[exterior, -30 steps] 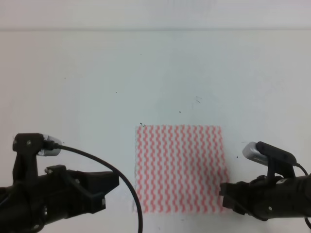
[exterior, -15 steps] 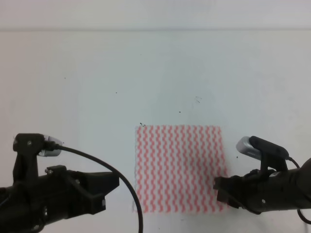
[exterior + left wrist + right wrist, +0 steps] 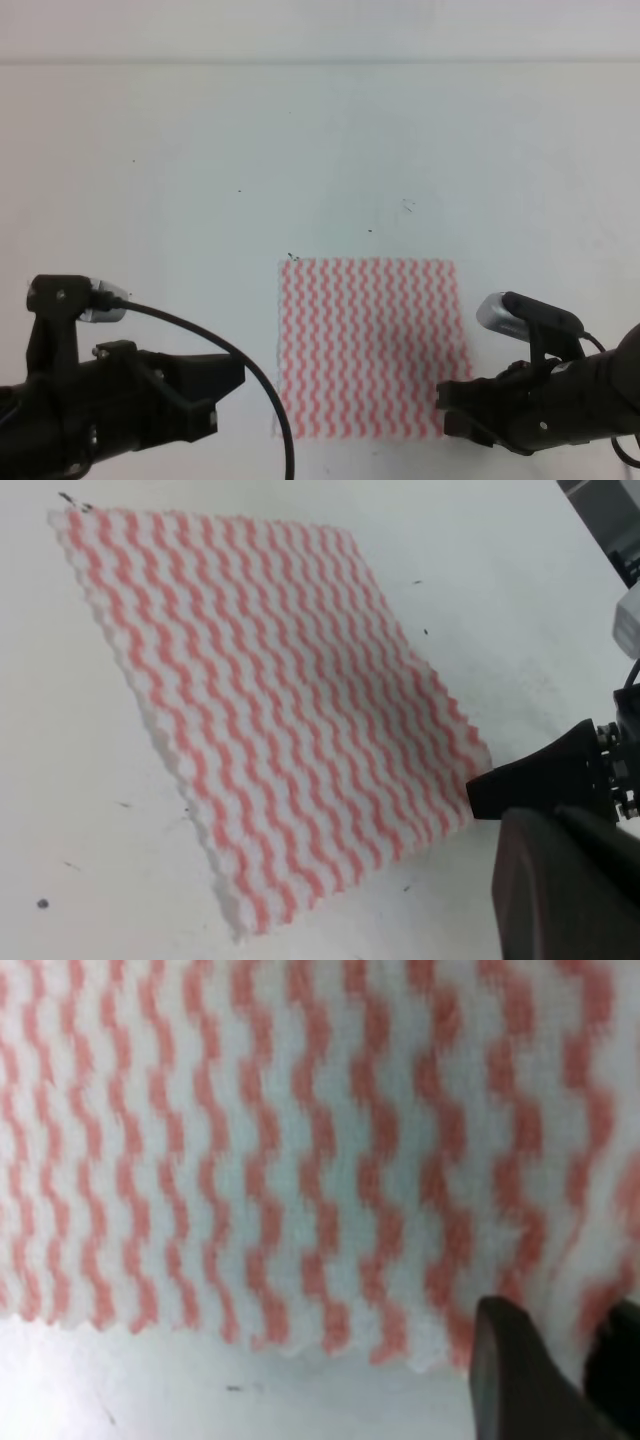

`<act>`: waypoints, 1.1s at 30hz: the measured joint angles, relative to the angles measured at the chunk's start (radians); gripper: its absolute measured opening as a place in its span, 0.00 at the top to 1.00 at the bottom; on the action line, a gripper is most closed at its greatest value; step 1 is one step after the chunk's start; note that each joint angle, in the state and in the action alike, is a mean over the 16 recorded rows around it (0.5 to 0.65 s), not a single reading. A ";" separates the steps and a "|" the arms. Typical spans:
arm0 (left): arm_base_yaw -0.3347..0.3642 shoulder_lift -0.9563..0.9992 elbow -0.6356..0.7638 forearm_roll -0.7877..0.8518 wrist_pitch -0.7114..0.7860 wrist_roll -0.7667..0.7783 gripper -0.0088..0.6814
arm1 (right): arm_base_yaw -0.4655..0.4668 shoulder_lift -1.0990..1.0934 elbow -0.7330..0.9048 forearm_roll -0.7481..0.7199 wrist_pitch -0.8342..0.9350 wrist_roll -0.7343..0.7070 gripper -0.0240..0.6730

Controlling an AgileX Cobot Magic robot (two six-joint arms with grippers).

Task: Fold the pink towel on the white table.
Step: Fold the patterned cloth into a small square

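The pink towel [image 3: 368, 345] lies flat and unfolded on the white table [image 3: 300, 150], with wavy pink and white stripes. My right gripper [image 3: 448, 408] hovers low over the towel's near right corner. Up close in the right wrist view, the towel [image 3: 280, 1160] fills the frame and two dark fingers [image 3: 515, 1380] stand close together, a narrow gap between them, at its near edge. The left wrist view shows the towel [image 3: 270, 700] whole, with the right gripper [image 3: 480, 785] at its corner. My left gripper [image 3: 225, 385] rests left of the towel, apart from it; its jaws are not clear.
Small dark specks dot the table [image 3: 60, 810] around the cloth. The table's far edge [image 3: 320, 62] runs along the top. A black cable [image 3: 250, 375] curves from the left arm down past the towel's near left corner.
The right gripper has slid left, from over the towel's near right corner a little further in. The left arm and the towel have not moved.
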 joint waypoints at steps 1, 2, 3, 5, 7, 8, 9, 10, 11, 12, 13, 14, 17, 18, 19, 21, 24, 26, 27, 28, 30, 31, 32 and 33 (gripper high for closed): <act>0.000 0.000 0.000 0.000 0.000 0.000 1.00 | 0.000 0.001 0.001 -0.005 0.004 0.000 0.76; 0.000 0.000 0.000 0.000 0.000 0.001 0.99 | 0.000 0.001 0.001 -0.007 0.007 0.001 0.77; 0.000 0.000 0.000 0.000 -0.001 0.001 1.00 | 0.000 0.001 0.001 -0.010 0.009 0.001 0.77; 0.000 0.000 0.000 0.000 0.000 0.001 0.99 | 0.000 0.001 0.001 -0.014 0.010 0.001 0.78; 0.000 0.001 0.000 0.000 -0.002 0.002 1.00 | 0.000 0.001 0.001 -0.016 0.008 0.002 0.79; 0.000 0.001 0.000 0.001 -0.003 0.002 1.00 | 0.000 0.001 0.001 -0.016 0.007 0.002 0.79; 0.000 0.002 0.000 0.001 -0.004 0.002 1.00 | 0.000 0.001 0.002 -0.019 0.007 0.002 0.79; 0.000 0.001 0.000 0.001 -0.003 0.002 1.00 | 0.000 0.000 0.002 -0.019 0.007 0.002 0.80; 0.000 0.002 0.000 0.001 -0.004 0.003 1.00 | 0.000 0.001 0.002 -0.019 0.007 0.003 0.80; 0.000 0.002 0.000 0.001 -0.005 0.003 1.00 | 0.000 0.000 0.001 -0.018 0.006 0.003 0.80; 0.000 0.002 0.000 0.001 -0.004 0.003 1.00 | 0.000 -0.001 -0.001 -0.016 0.004 0.003 0.80; 0.000 0.002 0.000 0.001 -0.004 0.003 1.00 | 0.000 -0.001 -0.002 -0.014 0.003 0.003 0.80; 0.000 0.002 0.000 0.001 -0.006 0.003 1.00 | 0.000 -0.002 -0.006 -0.008 -0.001 0.003 0.81; 0.000 0.002 0.000 0.001 -0.007 0.005 1.00 | 0.000 -0.002 -0.006 -0.008 -0.001 0.003 0.82; 0.000 0.002 0.000 0.001 -0.008 0.007 1.00 | 0.000 -0.002 -0.006 -0.008 -0.001 0.003 0.83; 0.000 0.003 0.000 0.002 -0.011 0.019 1.00 | 0.000 -0.003 -0.006 -0.008 0.000 0.003 0.85; 0.000 0.002 0.000 0.002 -0.014 0.052 1.00 | 0.000 -0.005 -0.008 -0.005 -0.002 0.004 0.89; 0.000 0.002 0.000 0.003 -0.019 0.078 1.00 | 0.000 -0.009 -0.008 -0.002 -0.001 0.004 0.91; 0.000 0.002 0.000 0.003 -0.022 0.092 1.00 | 0.000 -0.014 -0.007 -0.003 0.002 0.004 0.92; 0.000 0.001 0.000 0.003 -0.026 0.105 1.00 | 0.000 -0.020 -0.007 -0.004 0.004 0.004 0.94; 0.000 0.001 0.000 0.004 -0.035 0.133 1.00 | 0.000 -0.031 -0.005 -0.006 0.010 0.005 0.96; 0.000 0.001 0.000 0.004 -0.040 0.146 1.00 | 0.000 -0.039 -0.007 -0.007 0.013 0.005 0.97; 0.000 0.001 0.001 0.004 -0.044 0.160 0.99 | 0.000 -0.046 -0.009 -0.008 0.016 0.005 0.98; 0.000 0.000 0.001 0.004 -0.049 0.173 0.99 | 0.000 -0.052 -0.011 -0.009 0.019 0.005 0.98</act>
